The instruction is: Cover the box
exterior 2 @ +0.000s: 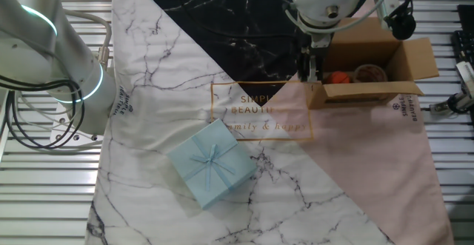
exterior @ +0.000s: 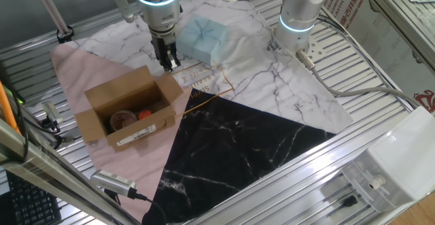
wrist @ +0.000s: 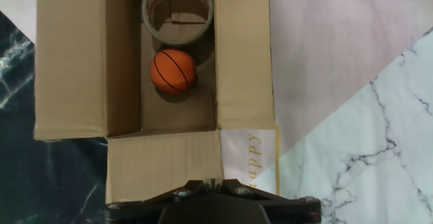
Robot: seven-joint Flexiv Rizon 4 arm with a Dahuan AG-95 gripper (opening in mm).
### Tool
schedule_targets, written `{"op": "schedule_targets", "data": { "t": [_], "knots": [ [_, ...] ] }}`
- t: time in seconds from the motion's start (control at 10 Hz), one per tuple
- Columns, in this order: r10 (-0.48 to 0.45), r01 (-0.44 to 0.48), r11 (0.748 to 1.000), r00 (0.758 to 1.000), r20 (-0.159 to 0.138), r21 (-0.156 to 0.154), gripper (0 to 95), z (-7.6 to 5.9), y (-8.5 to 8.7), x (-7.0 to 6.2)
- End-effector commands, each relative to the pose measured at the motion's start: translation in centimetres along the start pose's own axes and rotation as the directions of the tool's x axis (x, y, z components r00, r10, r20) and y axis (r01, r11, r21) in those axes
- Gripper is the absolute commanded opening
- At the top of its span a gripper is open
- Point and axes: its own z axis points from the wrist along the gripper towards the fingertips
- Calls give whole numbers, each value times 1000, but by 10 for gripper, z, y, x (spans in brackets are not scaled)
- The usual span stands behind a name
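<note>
My pincer (exterior: 168,63) hangs with fingers together, grasping nothing, directly over the short end flap of the box (exterior: 129,107). The box lies open just beyond my pincer, containing an orange ball (wrist: 173,71) and a tape roll (wrist: 177,9).

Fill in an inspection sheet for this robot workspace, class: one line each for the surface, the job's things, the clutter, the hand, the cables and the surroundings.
Surface: a printed cloth in white marble, pink and black marble patches lies over a slatted metal table.
Job's things: the box sits open on the pink patch, flaps out; inside are an orange ball and a tape roll.
Clutter: a pale blue gift package rests on the white patch, apart from the box.
Hand: the hand hangs over the box's short end flap; its fingers look close together, holding nothing.
Cables: grey cables run over the slats beside the arm base.
Surroundings: a keyboard at the table edge.
</note>
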Motion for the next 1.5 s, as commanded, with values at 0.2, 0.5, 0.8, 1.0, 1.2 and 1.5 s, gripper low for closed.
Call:
{"op": "schedule_targets", "data": {
  "t": [0.2, 0.5, 0.8, 1.0, 1.2, 1.5],
  "knots": [
    [24, -24, 1000, 999, -25, 8, 0, -15, 7, 5],
    [33, -33, 999, 999, -20, 4, 0, -17, 8, 10],
    [35, -35, 999, 999, -13, 3, 0, -14, 8, 17],
    [44, -44, 999, 999, -7, 2, 0, -8, 10, 25],
    [55, -55, 998, 998, -1, 1, 0, -4, 17, 25],
    [61, -61, 998, 998, 3, 0, 0, -1, 23, 23]
  ]
}}
